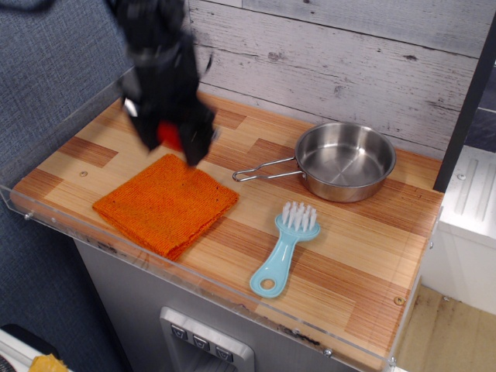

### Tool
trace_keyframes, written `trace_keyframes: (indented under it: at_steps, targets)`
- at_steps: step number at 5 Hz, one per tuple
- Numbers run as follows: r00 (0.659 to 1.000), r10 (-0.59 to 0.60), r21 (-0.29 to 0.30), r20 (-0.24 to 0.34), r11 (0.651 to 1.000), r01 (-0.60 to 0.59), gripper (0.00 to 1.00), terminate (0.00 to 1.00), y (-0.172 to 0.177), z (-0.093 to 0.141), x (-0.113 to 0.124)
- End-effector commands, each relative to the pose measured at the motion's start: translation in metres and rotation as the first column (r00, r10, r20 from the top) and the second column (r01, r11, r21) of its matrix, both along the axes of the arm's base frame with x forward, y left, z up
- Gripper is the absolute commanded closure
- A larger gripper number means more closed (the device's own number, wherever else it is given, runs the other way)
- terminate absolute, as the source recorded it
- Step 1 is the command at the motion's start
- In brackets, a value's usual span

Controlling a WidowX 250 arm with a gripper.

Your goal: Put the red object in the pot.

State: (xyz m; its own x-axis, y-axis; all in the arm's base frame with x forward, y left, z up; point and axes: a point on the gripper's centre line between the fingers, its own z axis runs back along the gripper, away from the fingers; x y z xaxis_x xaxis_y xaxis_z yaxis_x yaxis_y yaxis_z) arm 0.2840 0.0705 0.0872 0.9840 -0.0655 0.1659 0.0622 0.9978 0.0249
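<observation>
The blurred gripper (172, 139) hangs above the counter's back-left area, pinching the red strawberry (169, 135) between its fingers, well left of the steel pan (346, 163); a slipping grip could drop it short.

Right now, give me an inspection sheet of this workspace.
Surface: wooden counter with a clear plastic front edge.
Job's things: red object held above the counter between the fingers; pot empty, handle pointing left.
Clutter: orange cloth lying flat; blue brush in front of the pot.
Grippers: gripper blurred, shut on the red object.
Cables: arm's black cable, blurred, at top left.
Surroundings: pale plank wall behind; a white unit at right.
</observation>
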Motion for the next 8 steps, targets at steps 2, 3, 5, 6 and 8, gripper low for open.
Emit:
trace_keyframes:
  at_steps: [2, 3, 5, 6, 8]
  targets:
    - [0.965, -0.237, -0.038, 0.112, 0.969, 0.243, 1.00, 0.00, -0.098, 0.053, 0.066]
    - [0.969, -0.245, -0.047, 0.012, 0.968, 0.245, 1.00, 0.00, -0.100, 0.014, 0.072]
    - [0.965, -0.232, -0.011, -0.125, 0.973, 0.233, 1.00, 0.00, -0.081, -0.045, 0.067]
    - [0.963, -0.243, -0.053, -0.120, 0.970, 0.238, 1.00, 0.00, -0.079, -0.062, 0.067]
    - [0.949, -0.307, -0.044, -0.074, 0.951, 0.305, 0.00, 0.00, -0.095, -0.052, 0.070]
